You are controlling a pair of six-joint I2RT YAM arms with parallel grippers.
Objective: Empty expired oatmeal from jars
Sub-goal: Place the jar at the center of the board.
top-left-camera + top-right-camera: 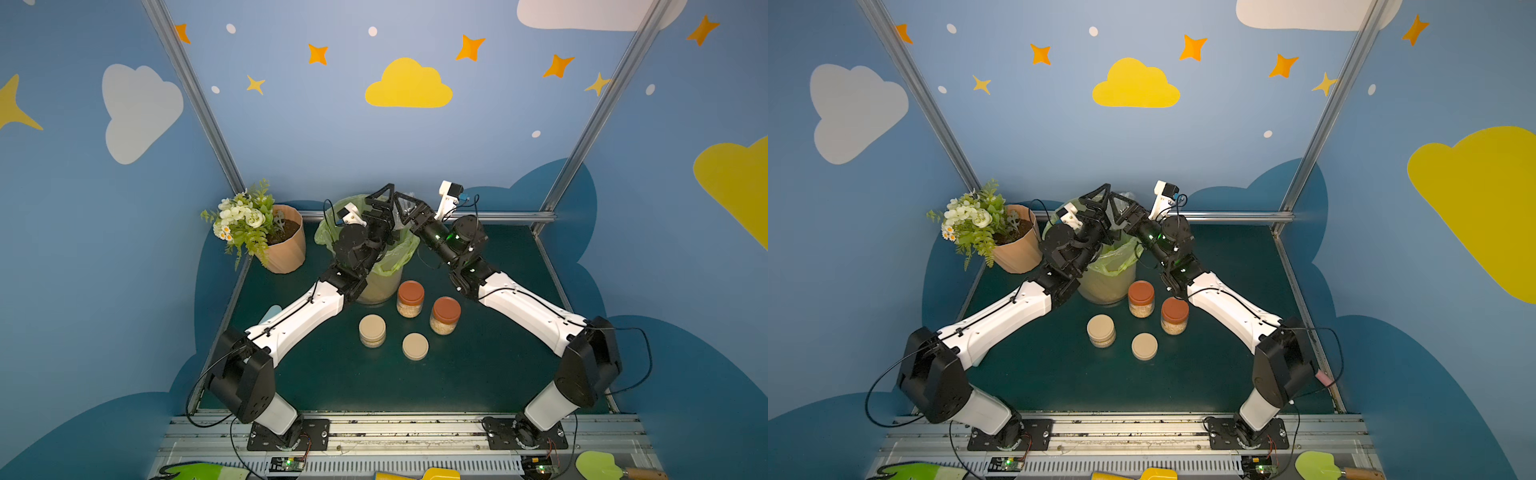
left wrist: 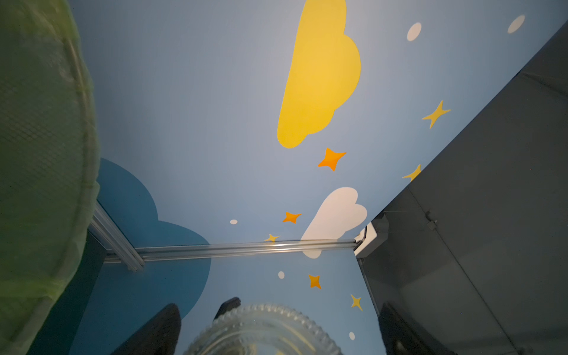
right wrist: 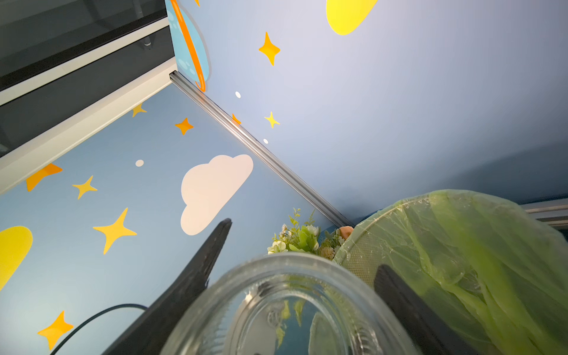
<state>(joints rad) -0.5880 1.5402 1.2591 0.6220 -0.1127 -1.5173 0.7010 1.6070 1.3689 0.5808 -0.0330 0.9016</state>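
Jars (image 1: 409, 305), three lidded, one empty jar (image 3: 285, 310) gripped by right claw (image 3: 304, 246), left claw (image 2: 278, 310) open

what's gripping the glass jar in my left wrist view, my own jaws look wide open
Observer: The right gripper; in the right wrist view its jaws sit against both sides of the jar.
Operator: is it empty
Observer: It looks empty, clear glass right through.
Operator: how many jars to go
Observer: Three, standing before the bin in both top views, oatmeal inside: two rust-lidded jars and one beige-lidded jar.
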